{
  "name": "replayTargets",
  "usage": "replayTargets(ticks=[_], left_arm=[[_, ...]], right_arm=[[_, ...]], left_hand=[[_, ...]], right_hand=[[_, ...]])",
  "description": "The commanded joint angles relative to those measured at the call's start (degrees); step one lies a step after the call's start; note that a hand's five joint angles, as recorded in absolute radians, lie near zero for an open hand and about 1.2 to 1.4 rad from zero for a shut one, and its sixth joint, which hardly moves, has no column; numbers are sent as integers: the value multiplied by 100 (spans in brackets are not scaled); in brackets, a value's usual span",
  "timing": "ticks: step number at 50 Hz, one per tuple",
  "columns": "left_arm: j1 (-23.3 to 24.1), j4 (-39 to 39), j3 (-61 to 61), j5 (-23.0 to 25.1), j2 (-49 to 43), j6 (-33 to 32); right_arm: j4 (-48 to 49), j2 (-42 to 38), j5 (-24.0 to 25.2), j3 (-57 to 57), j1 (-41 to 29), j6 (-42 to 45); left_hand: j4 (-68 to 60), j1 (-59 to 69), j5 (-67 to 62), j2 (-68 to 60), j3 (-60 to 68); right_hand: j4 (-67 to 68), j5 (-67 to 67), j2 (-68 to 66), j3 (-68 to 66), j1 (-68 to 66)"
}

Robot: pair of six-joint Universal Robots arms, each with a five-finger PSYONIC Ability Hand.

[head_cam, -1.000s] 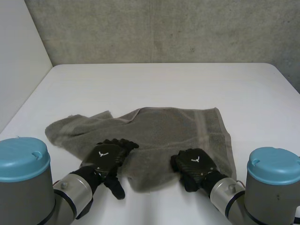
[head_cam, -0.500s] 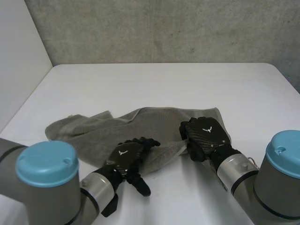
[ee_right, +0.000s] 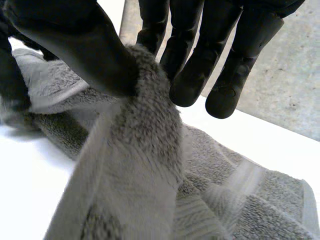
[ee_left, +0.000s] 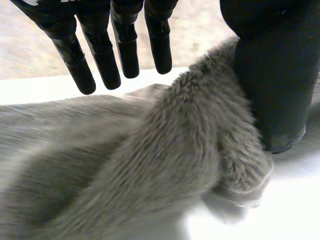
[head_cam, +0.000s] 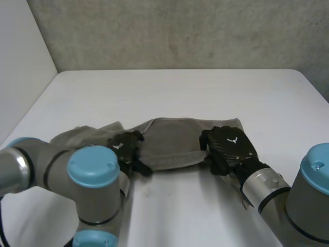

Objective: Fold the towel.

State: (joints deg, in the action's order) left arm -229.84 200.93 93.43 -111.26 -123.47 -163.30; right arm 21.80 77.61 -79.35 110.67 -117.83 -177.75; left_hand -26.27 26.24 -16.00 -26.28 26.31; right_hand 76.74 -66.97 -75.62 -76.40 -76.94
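— Start at the left. What is there?

— The left arm [head_cam: 51, 164] bends across the near left part of the white table [head_cam: 169, 87]. Its left hand [head_cam: 125, 150] sits at the near edge of the towel [head_cam: 172, 136], toward the cloth's left part.

— Does it hold the cloth?

— No, it is open. In the left wrist view the fingers [ee_left: 100, 50] are straight and spread above the towel. The thumb [ee_left: 275, 75] stands against a ridge of towel that rises off the table between thumb and fingers. The cloth only rests against the thumb there, with a gap on the fingers' side.

— And the towel itself?

— It is grey and lies in the near middle of the table. Its left end is crumpled just beside the left arm, and it is smoother across the middle. Its near edge runs from one hand to the other.

— Then the right side.

— The right hand [head_cam: 229, 146] is on the towel's near right part. In the right wrist view its thumb presses a raised fold of cloth against curled fingers, so it is clamped on the towel. The fold hangs down from that pinch onto the rest of the cloth. The right arm [head_cam: 280, 203] comes in from the near right corner.

— Behind it all?

— A grey concrete wall [head_cam: 180, 31] stands along the table's far edge.
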Motion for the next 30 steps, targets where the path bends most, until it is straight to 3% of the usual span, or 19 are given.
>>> replayTargets(ticks=[1,10,14,16,22,30], left_arm=[[-500,43,360,-89,552,-26],[-1062,34,842,-11,973,-140],[-1221,43,1054,315,1088,-281],[-1309,52,1203,840,1141,-369],[-1353,34,1458,1588,1176,-395],[-1344,52,1748,1695,1387,-413]], right_arm=[[9,17,16,-2,120,30],[9,70,-2,-19,138,48],[9,87,7,-19,191,48],[9,87,16,-19,182,48],[9,87,16,-28,147,57],[9,87,42,-46,182,57]], left_hand=[[-615,618,-642,-614,611],[-1319,1323,-1347,-1318,1316],[-1994,1998,-2021,-1993,1990],[-3000,3003,-3027,-2999,2996],[-2752,2756,-2780,-2752,2749],[-2062,2066,-2090,-2061,2059]], right_hand=[[326,-303,-438,-360,-306],[326,-303,-438,-360,-306],[326,-303,-438,-360,-306],[326,-303,-438,-360,-306],[326,-303,-438,-360,-306],[326,-303,-438,-360,-306]])
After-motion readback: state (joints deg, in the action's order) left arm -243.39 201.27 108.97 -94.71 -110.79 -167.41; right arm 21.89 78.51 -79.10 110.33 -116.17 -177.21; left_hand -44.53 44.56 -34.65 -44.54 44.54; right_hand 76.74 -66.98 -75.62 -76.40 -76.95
